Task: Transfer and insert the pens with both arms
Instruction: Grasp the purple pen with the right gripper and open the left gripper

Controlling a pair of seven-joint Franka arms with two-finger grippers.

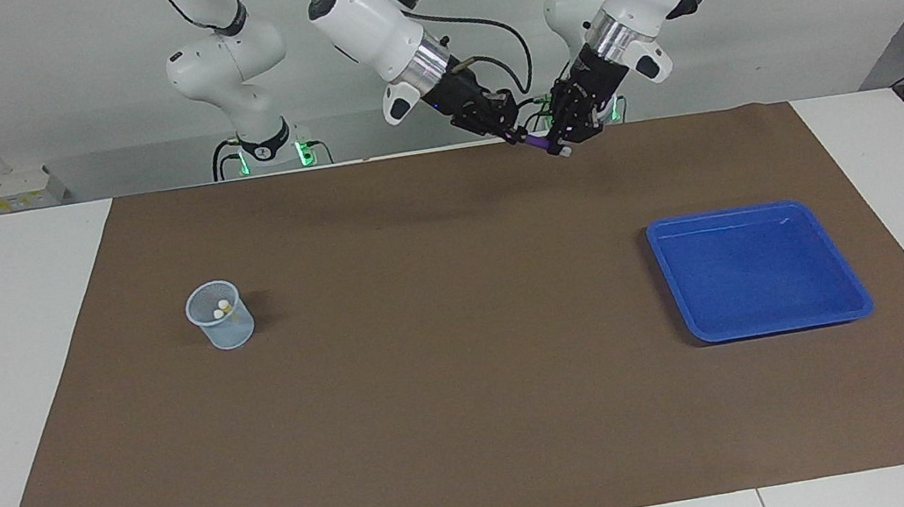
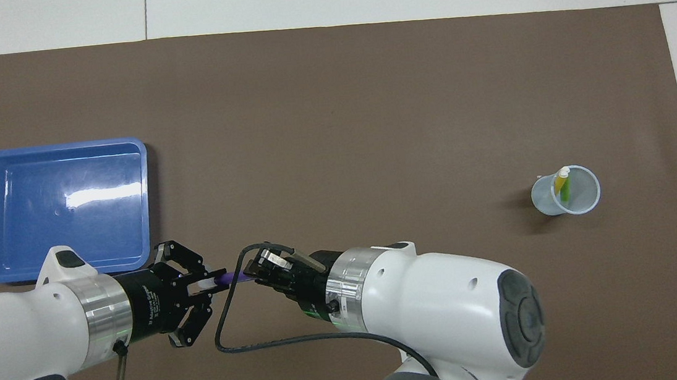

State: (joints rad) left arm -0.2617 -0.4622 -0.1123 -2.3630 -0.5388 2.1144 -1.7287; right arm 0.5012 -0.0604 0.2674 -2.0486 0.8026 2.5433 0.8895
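Mid-handover over the mat's robot-side edge, left gripper (image 1: 561, 140) and right gripper (image 1: 513, 133) both clamp the purple pen (image 2: 230, 278); next, left should release, right carrying it to the cup (image 2: 565, 192) at three o'clock

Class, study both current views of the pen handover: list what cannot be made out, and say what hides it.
- Purple pen: the middle shows in both views; one end is covered by the right gripper.
- Green pen and yellow pen in the cup: facing view shows only whitish tips; the cup wall hides the barrels.
- Arm bases: cut off by the overhead view's bottom edge.
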